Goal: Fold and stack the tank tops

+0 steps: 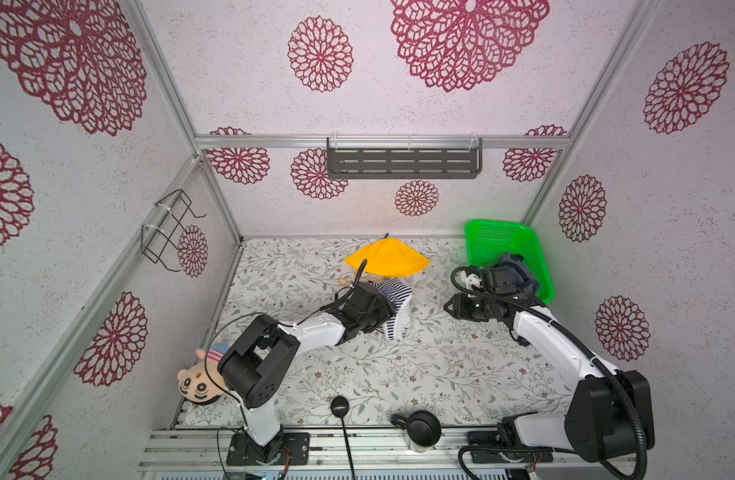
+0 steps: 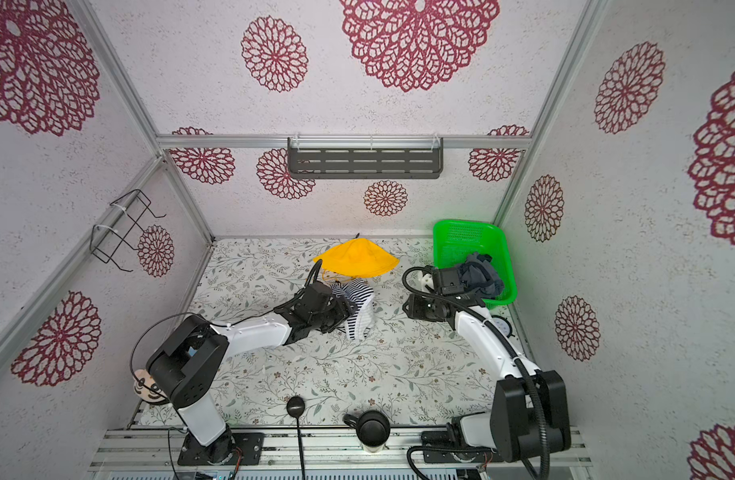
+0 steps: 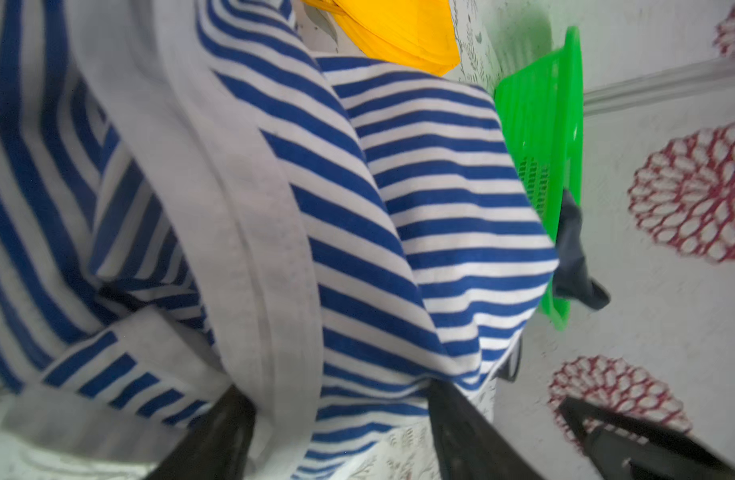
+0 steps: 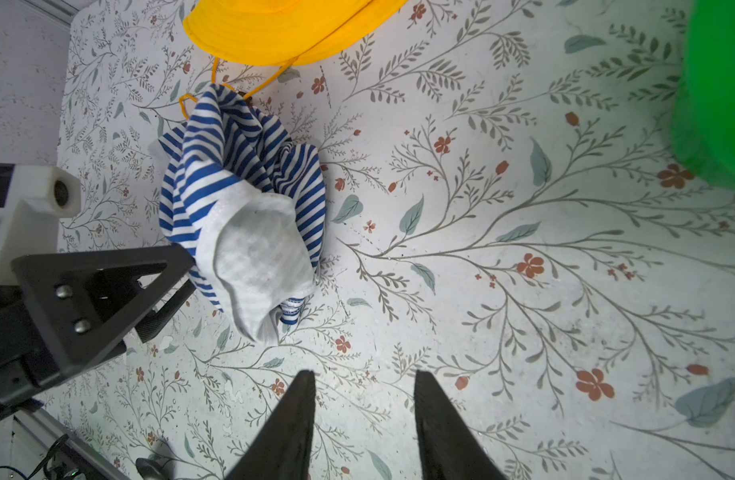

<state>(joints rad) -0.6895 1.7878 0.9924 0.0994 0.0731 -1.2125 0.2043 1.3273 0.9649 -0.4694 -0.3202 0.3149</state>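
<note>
Left fingers [image 3: 216, 436] pinch the striped tank top [image 3: 419, 187]; right fingers [image 4: 293, 424] stand partly apart, holding nothing.

No writing to be read anywhere from here, no label, brand, number or sign legible in any view

Top views high overhead, wrist views close, sharing striped top [image 4: 232, 174]
</note>
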